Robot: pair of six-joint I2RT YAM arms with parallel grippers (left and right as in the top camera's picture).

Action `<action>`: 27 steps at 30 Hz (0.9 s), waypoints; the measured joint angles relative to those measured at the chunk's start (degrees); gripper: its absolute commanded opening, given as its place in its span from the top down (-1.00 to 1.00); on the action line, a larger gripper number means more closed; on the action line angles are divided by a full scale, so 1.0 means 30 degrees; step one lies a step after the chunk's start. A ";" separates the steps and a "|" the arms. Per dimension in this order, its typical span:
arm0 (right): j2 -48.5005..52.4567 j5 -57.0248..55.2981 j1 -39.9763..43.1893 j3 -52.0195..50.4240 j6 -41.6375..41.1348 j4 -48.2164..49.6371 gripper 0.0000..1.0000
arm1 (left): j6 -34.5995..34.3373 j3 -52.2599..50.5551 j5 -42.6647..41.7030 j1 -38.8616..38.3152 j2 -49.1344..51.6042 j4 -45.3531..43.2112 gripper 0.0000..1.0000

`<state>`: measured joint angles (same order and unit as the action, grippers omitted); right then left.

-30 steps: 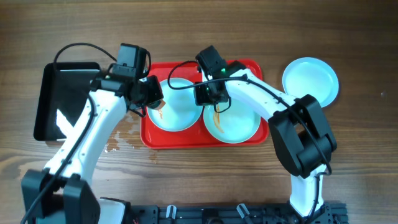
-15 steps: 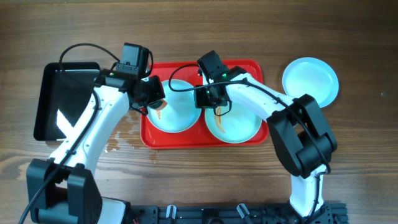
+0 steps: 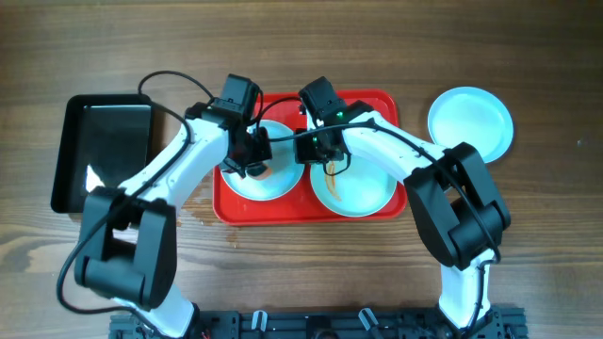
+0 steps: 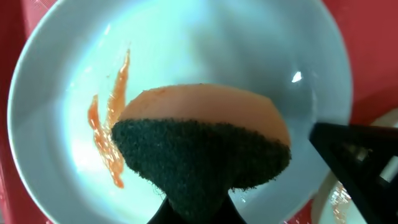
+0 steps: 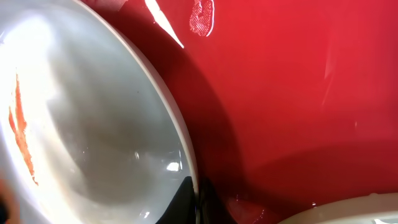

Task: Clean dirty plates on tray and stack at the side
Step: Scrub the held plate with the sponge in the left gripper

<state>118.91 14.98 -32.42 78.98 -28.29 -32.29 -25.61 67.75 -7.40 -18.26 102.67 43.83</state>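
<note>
Left end effector (image 4: 199,210), closed on a sponge (image 4: 200,146), hangs over the left plate (image 4: 186,43). The right end effector (image 5: 196,202) pinches that plate's rim at 3 o'clock. Risk: hard scrubbing could tip the plate or break the pinch. The smear (image 4: 111,121) lies at 9 o'clock of the sponge, and the tray (image 4: 373,37) lies beneath.

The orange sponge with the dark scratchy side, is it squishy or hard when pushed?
Probably squishy: the orange sponge narrows where the left hand pinches it. Its dark fuzzy layer likely drags rather than slides on the pale mint plate.
</note>
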 measured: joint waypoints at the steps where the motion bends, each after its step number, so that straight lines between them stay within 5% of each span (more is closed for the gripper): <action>1: 0.0000 0.0000 0.0000 0.0000 -0.0007 0.0000 0.91 | 0.0007 0.0000 0.0000 0.0007 0.0153 -0.0066 0.92; 16: 0.0000 0.0000 -0.0007 0.0000 -0.0066 0.0022 0.91 | 0.0007 0.0000 -0.0452 0.0000 0.2186 -0.1698 0.92; 27: 0.0000 0.0044 0.0000 0.0000 -0.0058 0.0007 0.91 | 0.0029 0.0270 0.2776 0.0648 0.2193 0.0219 0.92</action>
<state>118.91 15.11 -32.42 78.98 -28.47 -32.27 -25.52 68.55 0.93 -16.32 109.25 44.49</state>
